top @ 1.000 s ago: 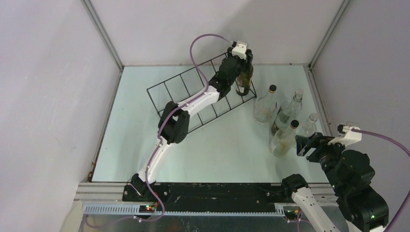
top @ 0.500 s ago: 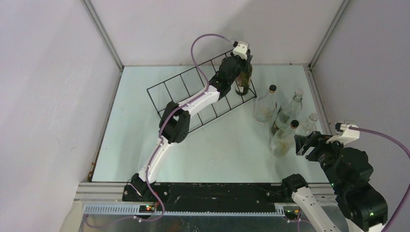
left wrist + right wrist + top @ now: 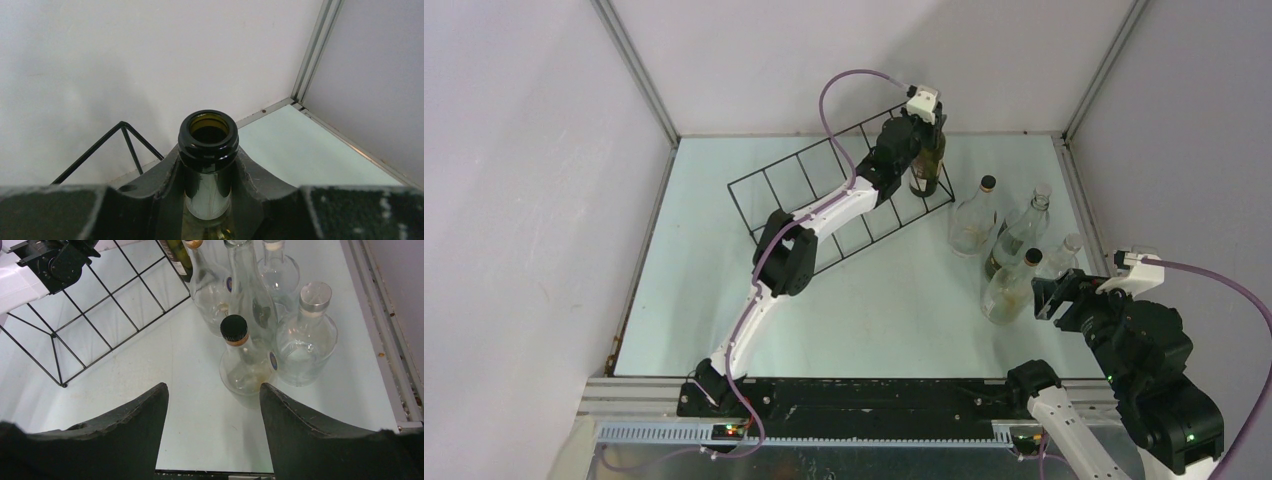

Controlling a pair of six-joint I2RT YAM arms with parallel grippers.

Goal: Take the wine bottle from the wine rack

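Left gripper (image 3: 209, 167) clamps neck of upright wine bottle (image 3: 208, 132) at right end of wine rack (image 3: 796, 156); pale table (image 3: 714, 310), white walls (image 3: 844, 40).

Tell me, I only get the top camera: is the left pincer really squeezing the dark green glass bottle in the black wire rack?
Observer: Yes. The left wrist camera shows the left pincer with a finger pressed on each side of the dark green glass bottle, just under its lip.
Operator: Does it have a cork in?
Observer: No, the mouth is open; you can see into it.
Operator: Is the right pincer holding anything?
Observer: No. The right wrist camera shows the right pincer open and empty, facing a clear glass bottle with a black cap.
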